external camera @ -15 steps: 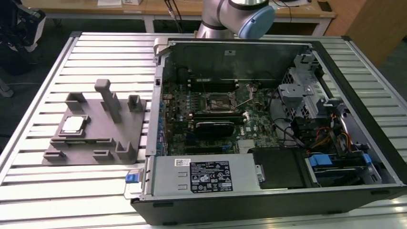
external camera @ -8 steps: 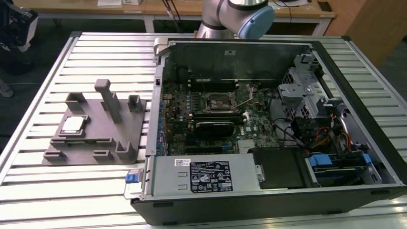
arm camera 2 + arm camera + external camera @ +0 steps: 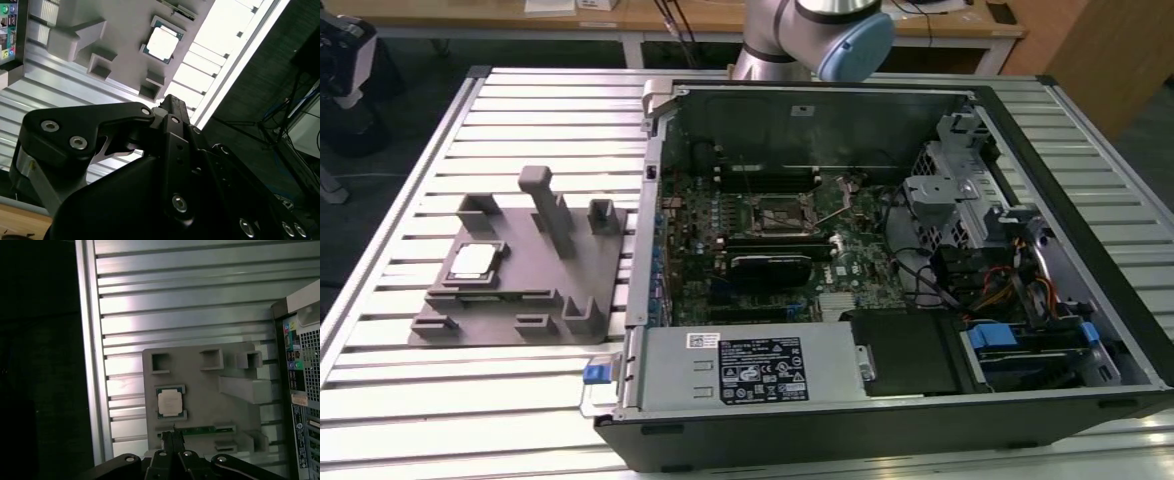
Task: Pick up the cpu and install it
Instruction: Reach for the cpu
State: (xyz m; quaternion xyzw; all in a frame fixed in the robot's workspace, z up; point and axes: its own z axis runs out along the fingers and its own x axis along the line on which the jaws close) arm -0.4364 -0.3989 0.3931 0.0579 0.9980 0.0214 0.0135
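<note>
The cpu (image 3: 471,262) lies flat, metal top up, in a shallow seat on the grey fixture plate (image 3: 534,275). The plate rests on the slatted bench (image 3: 400,400) at the exterior view's left, just beside the open computer case (image 3: 827,120). In the case, the square black socket (image 3: 781,213) sits on the board with nothing seated in it, well apart from the cpu. The arm (image 3: 814,30) rises at the far edge of the bench, behind the case.

In the first wrist view the end effector (image 3: 173,436) hangs above the plate with its fingers pressed together and nothing between them. The cpu (image 3: 170,402) shows a little beyond the tips, apart from them and untouched, and a narrow green strip (image 3: 200,430) lies in a slot of the plate between the two. In the second wrist view the end effector (image 3: 170,100) points toward the plate, with the cpu (image 3: 161,44) ahead of it.
</note>
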